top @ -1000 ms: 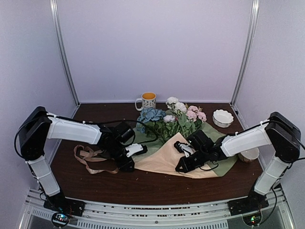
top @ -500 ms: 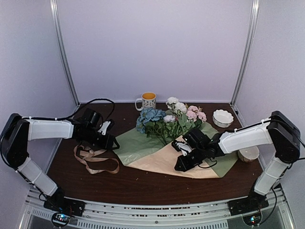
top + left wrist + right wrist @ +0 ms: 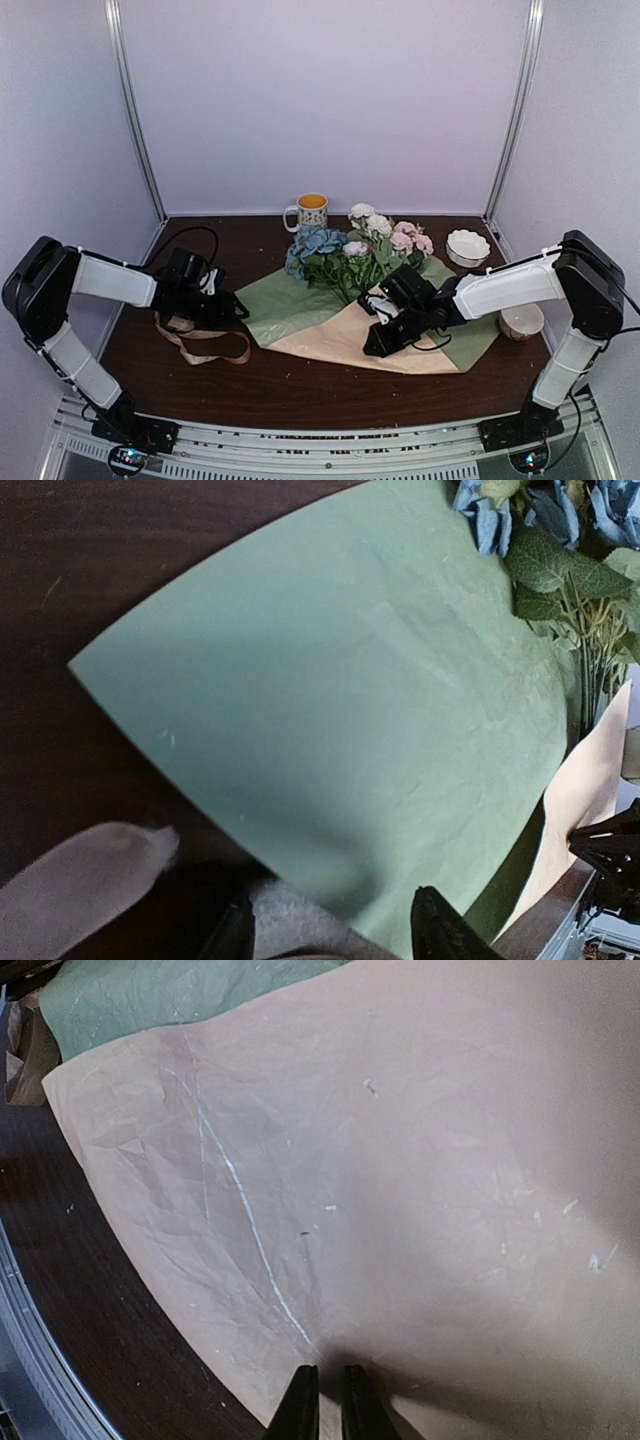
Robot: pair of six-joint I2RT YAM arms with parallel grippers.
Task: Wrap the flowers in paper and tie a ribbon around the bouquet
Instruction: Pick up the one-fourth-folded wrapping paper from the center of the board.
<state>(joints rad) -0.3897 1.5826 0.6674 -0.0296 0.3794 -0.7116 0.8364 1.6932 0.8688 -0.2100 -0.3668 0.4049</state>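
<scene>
Flowers [image 3: 350, 262] lying unwrapped on 2 open sheets of paper [image 3: 285, 305], green and peach, mid-way across table [image 3: 300, 390]. Ribbon [image 3: 205, 345] loose at left, untied. Left gripper [image 3: 235, 308] by ribbon, jaws spread. Right gripper [image 3: 372, 347] at peach sheet. Wrapping barely begun; tying left.

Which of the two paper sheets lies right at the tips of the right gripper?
The peach sheet: the right gripper meets it near its front edge. The green sheet shows only beyond the peach one's far edge.
</scene>
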